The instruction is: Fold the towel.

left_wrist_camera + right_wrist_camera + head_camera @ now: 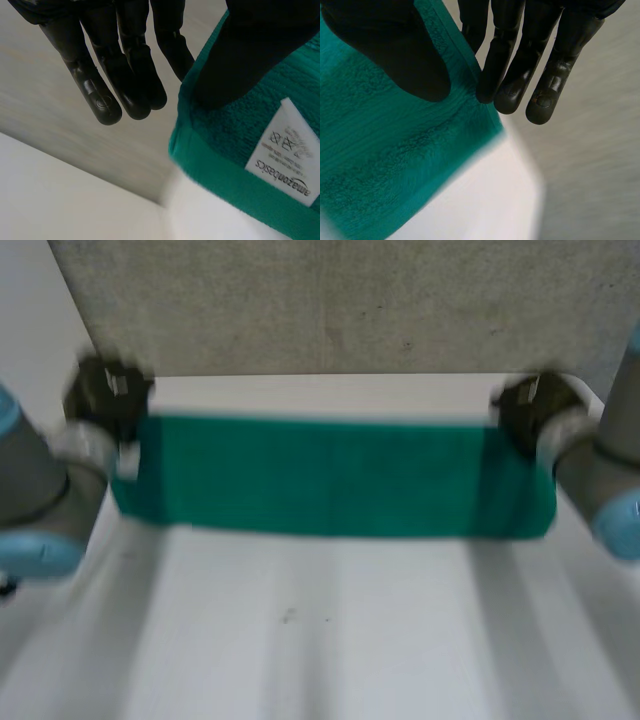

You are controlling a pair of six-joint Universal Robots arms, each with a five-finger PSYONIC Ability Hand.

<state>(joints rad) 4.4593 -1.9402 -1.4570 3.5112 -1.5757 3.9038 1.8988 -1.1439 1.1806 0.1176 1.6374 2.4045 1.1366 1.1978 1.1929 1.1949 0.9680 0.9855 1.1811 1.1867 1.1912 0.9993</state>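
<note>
- Green towel (330, 475) hangs stretched as a long, narrow band between the robot's two hands, spanning the far part of the white table (320, 640) from one side to the other.
- Left hand (105, 400) grips the towel's far corner on the left side. In the left wrist view its thumb (250, 60) presses onto the pile, the nearest finger runs behind the hem, and the other fingers (102, 102) stretch out straight, clear of the cloth.
- A white care label (285, 150) printed "amazonbasics" is sewn just inside the hem near that thumb.
- Right hand (535, 410) pinches the opposite far corner. In the right wrist view its thumb (395, 55) lies on the terry, one finger sits at the cloth's edge, and the remaining fingers (545, 90) extend past it.
- Left arm (40, 490) and right arm (600, 470), grey with light-blue caps, flank the towel at either side of the table.
- Whether the towel's near edge touches the tabletop cannot be told.
- The tabletop is plain and smooth, with a few small dark specks near its middle.
- A grey speckled surface (350, 300) lies beyond the table's far edge.
</note>
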